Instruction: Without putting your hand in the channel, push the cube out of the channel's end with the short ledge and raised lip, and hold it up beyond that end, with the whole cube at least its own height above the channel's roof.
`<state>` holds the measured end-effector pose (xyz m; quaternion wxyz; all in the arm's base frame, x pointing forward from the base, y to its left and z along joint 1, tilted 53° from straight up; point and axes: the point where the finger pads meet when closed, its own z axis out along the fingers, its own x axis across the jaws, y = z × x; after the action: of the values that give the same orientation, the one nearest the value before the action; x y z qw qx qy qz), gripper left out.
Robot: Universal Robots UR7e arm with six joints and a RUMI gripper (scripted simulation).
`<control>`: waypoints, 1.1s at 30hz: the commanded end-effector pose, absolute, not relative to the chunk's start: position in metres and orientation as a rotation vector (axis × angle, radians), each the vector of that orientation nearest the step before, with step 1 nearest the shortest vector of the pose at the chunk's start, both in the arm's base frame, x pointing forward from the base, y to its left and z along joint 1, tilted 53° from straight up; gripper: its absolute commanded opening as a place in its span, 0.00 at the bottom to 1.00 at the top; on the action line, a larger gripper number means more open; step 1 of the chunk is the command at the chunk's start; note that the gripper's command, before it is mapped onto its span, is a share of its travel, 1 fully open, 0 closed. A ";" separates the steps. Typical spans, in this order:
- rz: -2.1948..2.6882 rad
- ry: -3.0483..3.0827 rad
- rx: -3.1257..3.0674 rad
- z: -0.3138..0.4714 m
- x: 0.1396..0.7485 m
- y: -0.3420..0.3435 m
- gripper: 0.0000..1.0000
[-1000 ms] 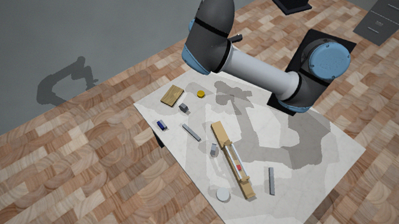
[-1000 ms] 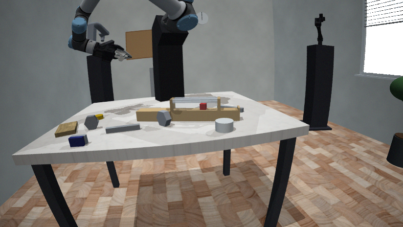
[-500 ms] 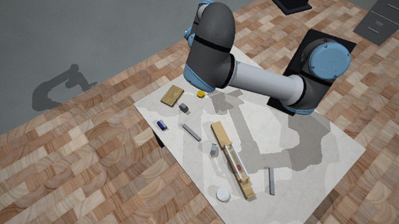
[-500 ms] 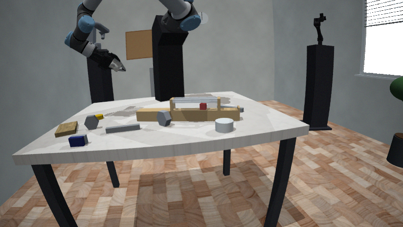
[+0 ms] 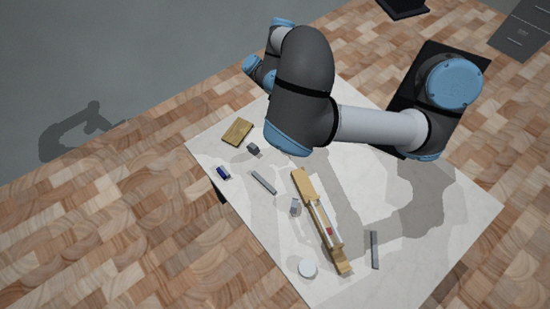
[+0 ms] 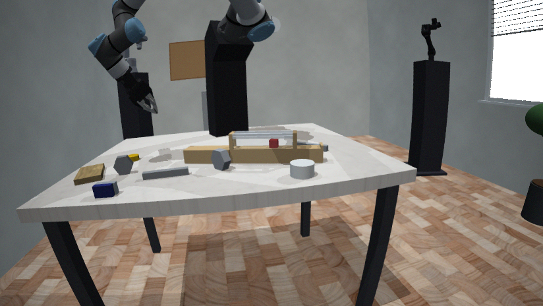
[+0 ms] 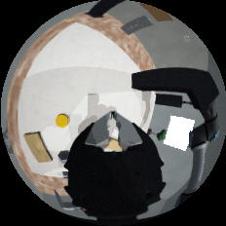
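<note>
Fingers: the gripper (image 6: 150, 105) hangs in the air above the counter (image 6: 235, 190) with its fingers pressed together on nothing, tips slanting down.
Cube: the red cube (image 6: 273, 142) sits inside the channel (image 6: 261, 146), under the clear roof, about midway between the two upright frames; it is well apart from the fingers, far below and off to the side they slant toward.
Channel ends: from the top view one wooden ledge is long and the other short (image 5: 342, 265); the short one is the end farther from the fingers. I cannot make out the raised lip.
Nearest to the fingers: the small yellow disc (image 7: 61, 120), below and ahead of the tips.
Candidate pushers: a grey bar (image 6: 165, 173) and a second grey bar (image 5: 374, 249) beyond the channel.
Risk, wrong end: pushing from the short side would send the cube out over the long ledge.
Risk, tool: closed fingers cannot take a bar until they open; a skewed grip could jam it against the channel wall.
Risk, lip: a hard shove may tip the cube off the ledge.
</note>
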<state>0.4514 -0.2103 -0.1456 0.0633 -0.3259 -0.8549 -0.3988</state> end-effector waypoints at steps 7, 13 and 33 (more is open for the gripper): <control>-1.096 -3.069 -0.751 -0.109 0.533 -0.216 0.00; -1.046 -3.249 -0.608 -0.083 0.563 -0.212 0.00; -0.786 -3.817 0.151 0.048 0.649 -0.159 0.00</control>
<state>0.6399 -0.1655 0.0311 -0.3433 0.0143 -0.9166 -0.2043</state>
